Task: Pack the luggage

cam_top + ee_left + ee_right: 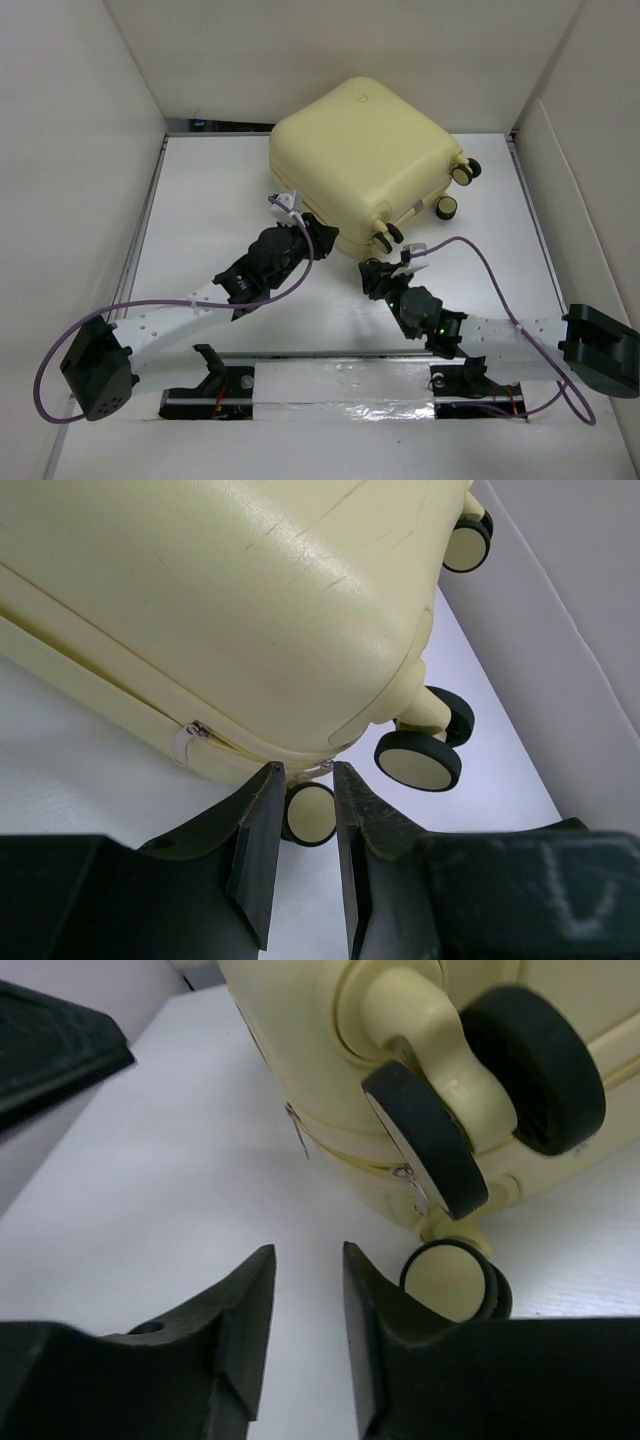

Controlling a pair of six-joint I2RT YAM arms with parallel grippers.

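The luggage [360,150] is a pale-yellow hard-shell suitcase lying flat and closed at the back of the table, its caster wheels [458,190] pointing right and toward me. My left gripper [322,238] is open with a narrow gap and empty, right at the suitcase's near corner. In the left wrist view [303,768] its tips sit just below the zipper seam, with one caster wheel [310,813] behind the gap and a zipper pull [190,736] to the left. My right gripper [385,268] is open and empty, just short of the near wheels [455,1280].
White walls enclose the table on the left, back and right [570,170]. A metal rail [340,400] runs along the near edge between the arm bases. Purple cables [480,255] loop off both arms. The left arm's dark finger [50,1050] shows at the right wrist view's upper left.
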